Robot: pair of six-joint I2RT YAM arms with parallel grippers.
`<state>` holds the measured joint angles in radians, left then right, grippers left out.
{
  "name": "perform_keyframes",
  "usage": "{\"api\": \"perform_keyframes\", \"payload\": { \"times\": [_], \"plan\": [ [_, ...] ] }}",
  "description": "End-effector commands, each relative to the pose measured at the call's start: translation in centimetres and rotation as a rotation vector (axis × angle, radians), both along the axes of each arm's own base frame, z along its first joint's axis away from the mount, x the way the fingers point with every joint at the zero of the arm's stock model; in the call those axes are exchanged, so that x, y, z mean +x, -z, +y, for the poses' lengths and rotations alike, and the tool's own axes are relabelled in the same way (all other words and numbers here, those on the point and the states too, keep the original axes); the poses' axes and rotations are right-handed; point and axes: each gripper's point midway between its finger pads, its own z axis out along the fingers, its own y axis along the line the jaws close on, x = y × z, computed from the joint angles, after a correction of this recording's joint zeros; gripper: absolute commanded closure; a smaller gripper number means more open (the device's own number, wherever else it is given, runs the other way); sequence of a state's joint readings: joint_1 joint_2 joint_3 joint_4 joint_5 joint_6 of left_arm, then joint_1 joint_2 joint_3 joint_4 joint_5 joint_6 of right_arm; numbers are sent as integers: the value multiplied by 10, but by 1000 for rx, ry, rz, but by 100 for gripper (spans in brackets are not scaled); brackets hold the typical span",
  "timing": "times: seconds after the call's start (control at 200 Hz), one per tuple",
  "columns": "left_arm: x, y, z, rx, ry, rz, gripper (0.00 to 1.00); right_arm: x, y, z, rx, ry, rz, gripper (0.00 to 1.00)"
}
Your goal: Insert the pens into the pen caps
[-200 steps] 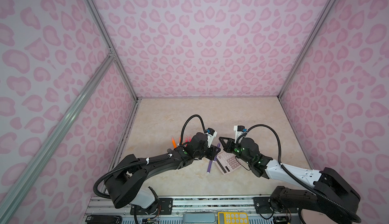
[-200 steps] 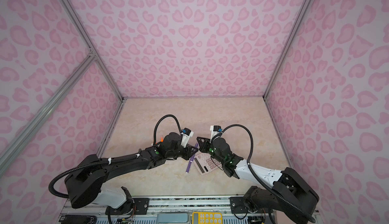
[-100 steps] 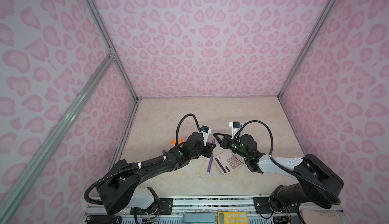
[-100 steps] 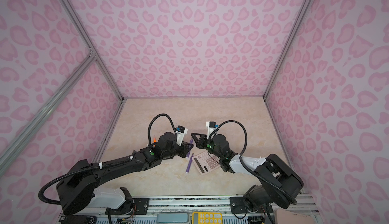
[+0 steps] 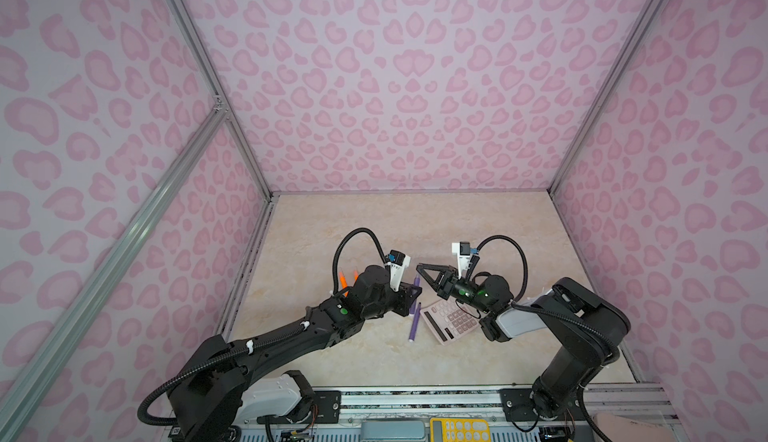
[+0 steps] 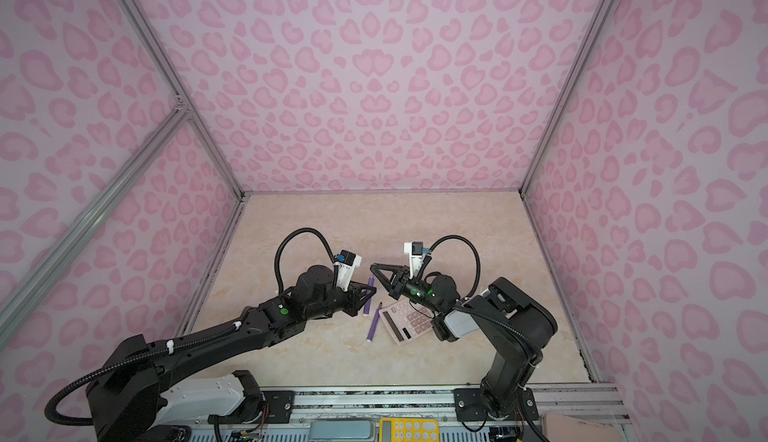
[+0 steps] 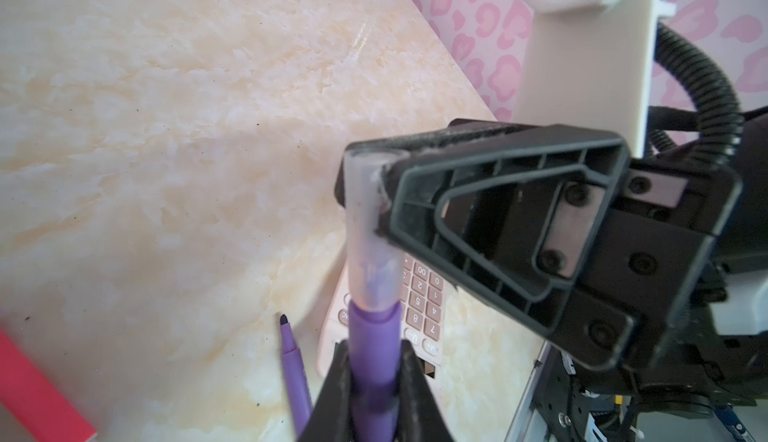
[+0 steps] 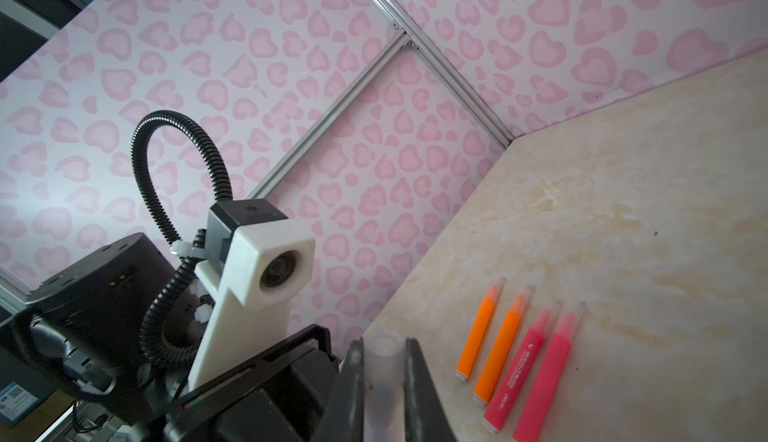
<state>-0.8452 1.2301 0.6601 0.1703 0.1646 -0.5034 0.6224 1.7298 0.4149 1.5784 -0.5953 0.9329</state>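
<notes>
Matte black covers the left arm (image 5: 286, 338) and the right arm (image 5: 582, 319), each with a pale grey-white link (image 5: 515, 321) and small green lights (image 5: 343, 311). White zip ties (image 5: 249, 346) bind a ribbed cable. Corrugated black hoses (image 5: 353, 236) loop to white camera mounts (image 5: 397, 271). The right gripper (image 7: 365, 178) has triangular fingers, ribbed inside and fixed with round screws (image 7: 575, 194).

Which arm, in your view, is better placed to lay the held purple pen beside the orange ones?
Left, probably. The jaws of the left arm grip the purple pen by its barrel, and the orange pens lie on its side; those of the right arm only pinch the clear cap.
</notes>
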Motion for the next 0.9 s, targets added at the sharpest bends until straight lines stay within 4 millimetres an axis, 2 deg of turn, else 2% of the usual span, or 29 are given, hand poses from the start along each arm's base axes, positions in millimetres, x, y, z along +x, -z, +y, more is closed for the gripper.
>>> {"api": "perform_keyframes", "payload": {
  "times": [0.0,0.105,0.435,0.535,0.72,0.895],
  "plan": [
    [-2,-68,-27,-216,122,-180,96,-10,22,5,-67,-64,26,100],
    [-3,-66,-31,-221,145,-164,96,-8,28,2,-131,-30,28,100],
    [-11,-72,-35,-254,203,-178,96,-18,26,-17,-211,30,-54,100],
    [-14,-74,-37,-253,229,-191,96,-19,23,-22,-206,46,-65,93],
    [-17,-73,-39,-235,243,-205,97,-19,19,-25,-188,60,-55,89],
    [-17,-70,-42,-205,236,-217,96,-17,19,-29,-194,90,-43,77]
  ]
}}
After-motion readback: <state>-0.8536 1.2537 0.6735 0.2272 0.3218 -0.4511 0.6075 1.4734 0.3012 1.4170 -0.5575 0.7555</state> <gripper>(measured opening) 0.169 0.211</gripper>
